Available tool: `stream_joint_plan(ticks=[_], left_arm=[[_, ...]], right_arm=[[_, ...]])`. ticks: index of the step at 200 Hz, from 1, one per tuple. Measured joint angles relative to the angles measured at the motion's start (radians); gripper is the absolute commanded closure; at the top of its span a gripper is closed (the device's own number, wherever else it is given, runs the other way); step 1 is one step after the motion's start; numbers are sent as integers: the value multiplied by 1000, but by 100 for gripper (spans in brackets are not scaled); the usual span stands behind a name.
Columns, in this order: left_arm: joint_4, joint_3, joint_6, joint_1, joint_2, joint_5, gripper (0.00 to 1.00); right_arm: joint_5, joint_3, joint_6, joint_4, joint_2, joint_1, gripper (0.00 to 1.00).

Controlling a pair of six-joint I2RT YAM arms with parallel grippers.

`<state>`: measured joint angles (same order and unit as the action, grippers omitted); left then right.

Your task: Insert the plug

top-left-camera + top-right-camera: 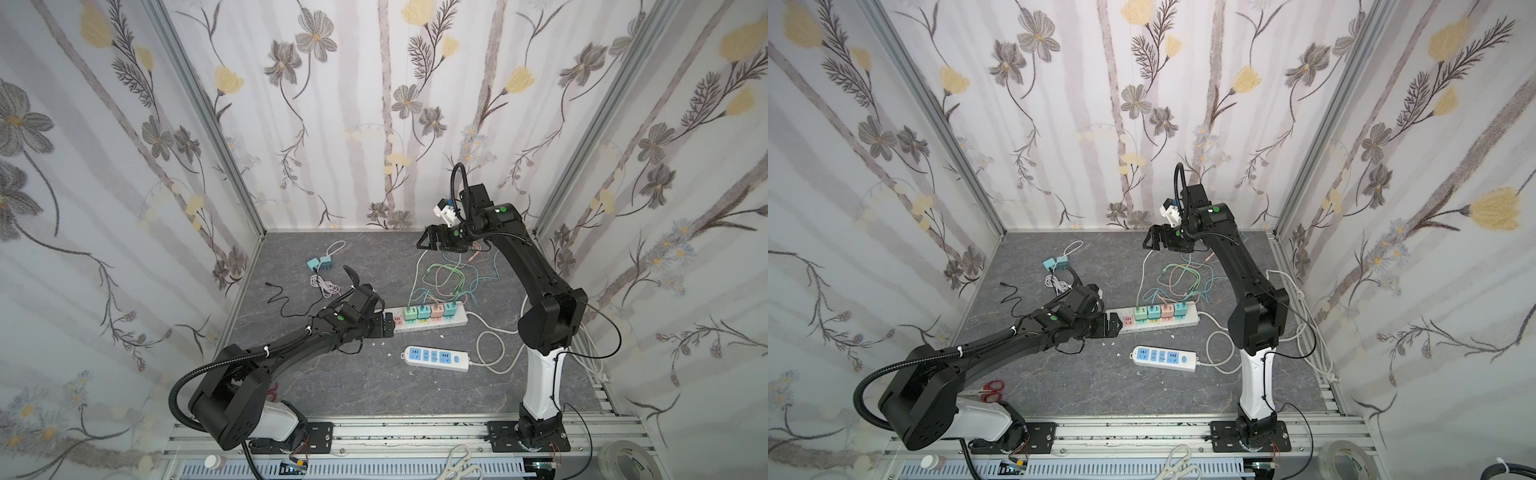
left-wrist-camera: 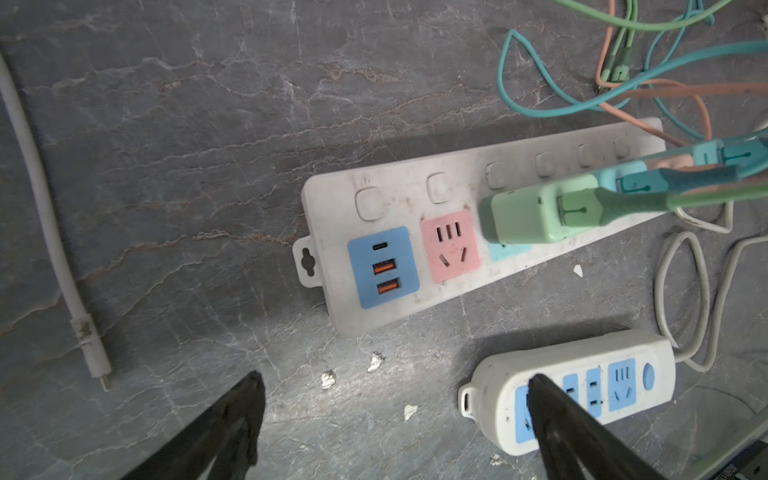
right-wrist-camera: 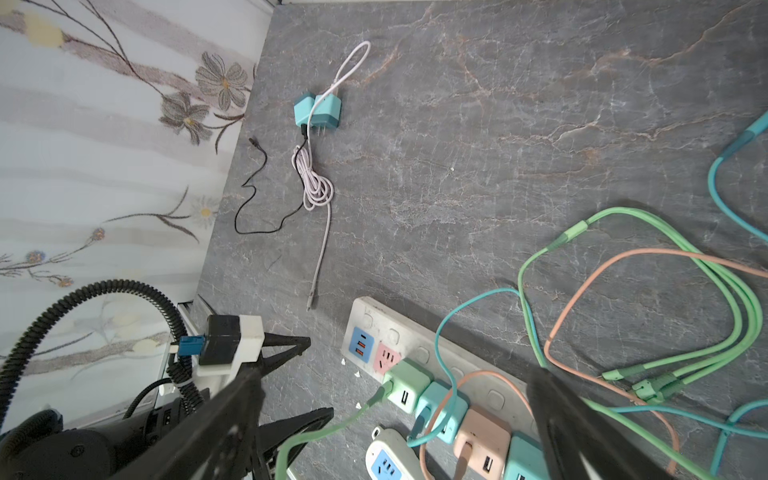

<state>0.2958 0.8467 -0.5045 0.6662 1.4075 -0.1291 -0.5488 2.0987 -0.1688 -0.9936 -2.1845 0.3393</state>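
Two loose teal plugs [image 1: 320, 263] [image 1: 1055, 262] [image 3: 318, 110] lie side by side at the back left of the table, one with a pinkish-white cable. The long white power strip [image 1: 457, 321] [image 1: 1188, 319] [image 2: 415, 307] carries several coloured plugs; its pink socket [image 2: 450, 246] [image 3: 386, 358] is free. My left gripper [image 1: 388, 326] [image 1: 1112, 326] [image 2: 395, 379] hangs open and empty just off the strip's left end. My right gripper [image 1: 426, 241] [image 1: 1149, 241] [image 3: 397, 374] is raised over the back of the table, open and empty.
A small white power strip [image 1: 436, 358] [image 2: 490, 399] with blue sockets lies in front of the long one. Tangled green, teal and orange cables [image 1: 449, 276] spread behind the strip. A thin black cable [image 1: 286, 301] lies at the left, and white cords [image 1: 490, 345] at the right.
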Motion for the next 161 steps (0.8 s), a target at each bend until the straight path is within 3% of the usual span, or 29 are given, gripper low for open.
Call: stream_joint_plan(ticks=[24, 64, 86, 109, 127, 161], left_arm=[[-56, 118, 89, 2, 38, -108, 0], [-149, 280, 160, 2, 172, -208, 0], [-179, 398, 190, 2, 272, -205, 0], [-157, 465, 187, -1, 334, -105, 0], [-143, 436, 162, -4, 309, -24, 0], [-125, 225, 77, -2, 102, 80, 0]], right_arm=[[-51, -135, 3, -27, 15, 8, 1], [-108, -174, -37, 45, 61, 12, 1], [-119, -189, -61, 80, 93, 10, 1], [-77, -274, -89, 126, 193, 2, 1], [-21, -444, -134, 218, 346, -31, 1], [51, -976, -335, 516, 679, -184, 4]])
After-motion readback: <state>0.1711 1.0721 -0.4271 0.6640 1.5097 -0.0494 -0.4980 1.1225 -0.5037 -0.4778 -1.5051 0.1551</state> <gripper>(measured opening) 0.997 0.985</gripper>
